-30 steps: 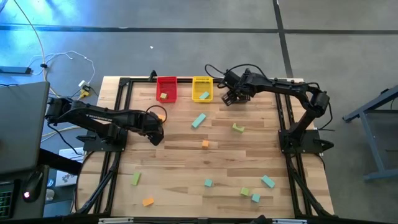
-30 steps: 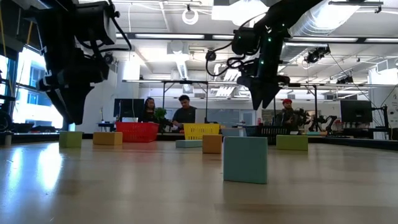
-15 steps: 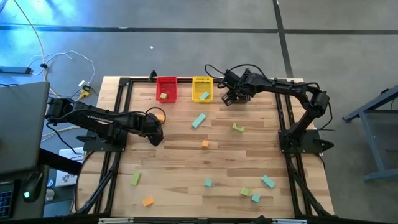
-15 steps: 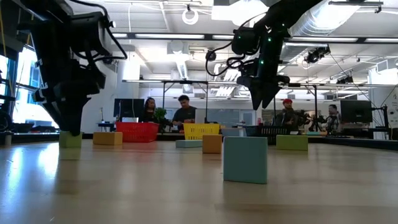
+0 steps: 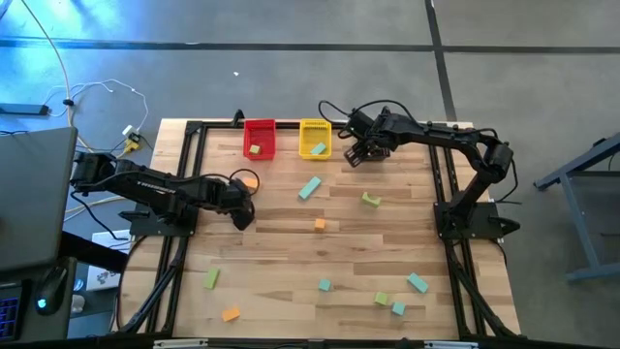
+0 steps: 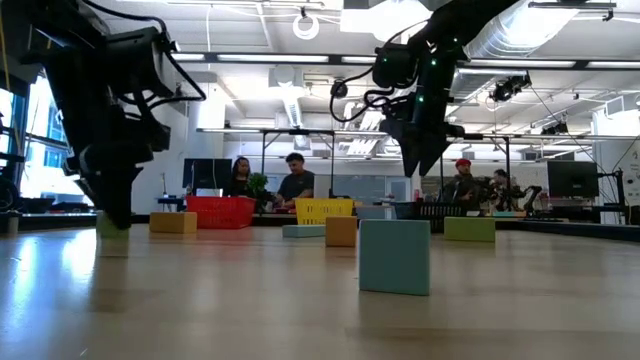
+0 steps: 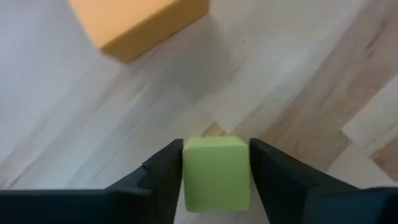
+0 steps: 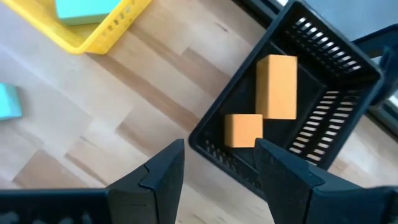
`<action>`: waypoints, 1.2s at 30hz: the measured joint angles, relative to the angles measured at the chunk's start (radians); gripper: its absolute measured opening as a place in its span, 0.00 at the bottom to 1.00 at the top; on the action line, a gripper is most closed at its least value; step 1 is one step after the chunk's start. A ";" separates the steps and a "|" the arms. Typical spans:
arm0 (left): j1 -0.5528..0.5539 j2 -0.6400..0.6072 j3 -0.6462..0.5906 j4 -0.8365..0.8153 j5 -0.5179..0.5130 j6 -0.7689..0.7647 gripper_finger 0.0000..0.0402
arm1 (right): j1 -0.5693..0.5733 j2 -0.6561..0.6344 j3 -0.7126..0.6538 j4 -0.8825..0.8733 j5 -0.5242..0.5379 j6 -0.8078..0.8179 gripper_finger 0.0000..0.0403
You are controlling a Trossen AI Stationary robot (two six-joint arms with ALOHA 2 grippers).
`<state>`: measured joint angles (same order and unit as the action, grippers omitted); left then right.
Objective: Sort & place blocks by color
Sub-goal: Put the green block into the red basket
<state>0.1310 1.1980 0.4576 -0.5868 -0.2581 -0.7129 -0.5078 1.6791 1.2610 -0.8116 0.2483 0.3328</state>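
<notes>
the left gripper (image 7: 216,180) is down at the wooden bench (image 5: 291,262) in the left-middle of the overhead frame, its jaws pinching a small yellow-green cube (image 7: 216,173) that sits on the wood between them; an orange block (image 7: 140,22) lies just beyond it, at the upper left of the wrist frame. the right gripper (image 8: 219,168) hangs over the upper middle of the bench, jaws spread and holding nothing, right above a black bin (image 8: 348,68) with two orange blocks (image 8: 277,87) inside. next to it along the top edge stand the yellow bin (image 5: 315,139), holding one teal block (image 8: 84,9), and the red bin (image 5: 259,137) with a green block (image 5: 255,149) in it. the rest are scattered loose: a teal bar (image 5: 309,187) and a green piece (image 5: 371,200) near the centre, a small orange cube (image 5: 320,225) below them, a green bar (image 5: 211,279) and an orange piece (image 5: 231,314) at lower left, and a few teal and green cubes (image 5: 397,308) at lower right. in the level view a teal cube (image 6: 395,257) sits closest, and people (image 6: 297,180) are seated far behind the bench.
</notes>
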 joint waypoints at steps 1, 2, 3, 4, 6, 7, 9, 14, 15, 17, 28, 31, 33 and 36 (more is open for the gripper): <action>0.000 0.000 0.000 0.013 0.000 0.022 0.38 | 0.002 0.000 0.000 0.000 -0.008 0.000 0.45; 0.000 0.000 0.000 0.026 0.000 0.042 0.35 | 0.006 0.000 0.000 0.001 -0.013 0.000 0.45; 0.000 0.000 0.000 0.036 0.000 0.058 0.33 | 0.012 0.000 0.000 0.002 -0.012 0.000 0.45; 0.000 0.000 0.000 0.042 0.001 0.073 0.30 | 0.019 0.000 0.000 0.006 -0.013 0.000 0.45; 0.000 0.000 0.000 0.046 0.008 0.097 0.26 | 0.036 -0.001 0.000 0.015 -0.013 -0.001 0.45; 0.000 0.000 0.000 0.047 0.013 0.103 0.25 | 0.043 -0.001 0.000 0.020 -0.014 -0.001 0.45; 0.000 -0.001 0.000 0.048 0.022 0.113 0.25 | 0.060 -0.004 0.000 0.032 -0.014 -0.010 0.45; 0.000 -0.004 0.006 0.063 0.030 0.131 0.25 | 0.103 -0.007 0.000 0.057 -0.018 -0.056 0.45; 0.000 -0.005 0.015 0.064 0.030 0.140 0.25 | 0.111 -0.007 0.000 0.066 -0.021 -0.074 0.45; 0.000 -0.005 0.043 0.068 0.030 0.158 0.25 | 0.125 -0.007 0.000 0.089 -0.035 -0.110 0.45; 0.063 -0.005 0.223 0.070 -0.111 0.349 0.25 | 0.155 -0.007 0.000 0.287 -0.106 -0.226 0.45; 0.111 -0.005 0.262 0.073 -0.163 0.392 0.25 | 0.155 -0.007 0.000 0.330 -0.111 -0.241 0.45; 0.149 -0.005 0.275 0.088 -0.187 0.425 0.25 | 0.155 -0.007 0.000 0.347 -0.117 -0.245 0.45; 0.218 -0.005 0.278 0.152 -0.198 0.483 0.25 | 0.155 -0.007 0.000 0.375 -0.121 -0.245 0.45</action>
<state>0.3494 1.1927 0.7361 -0.4348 -0.4560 -0.2301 -0.3523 1.6722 1.2610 -0.4371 0.1273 0.0883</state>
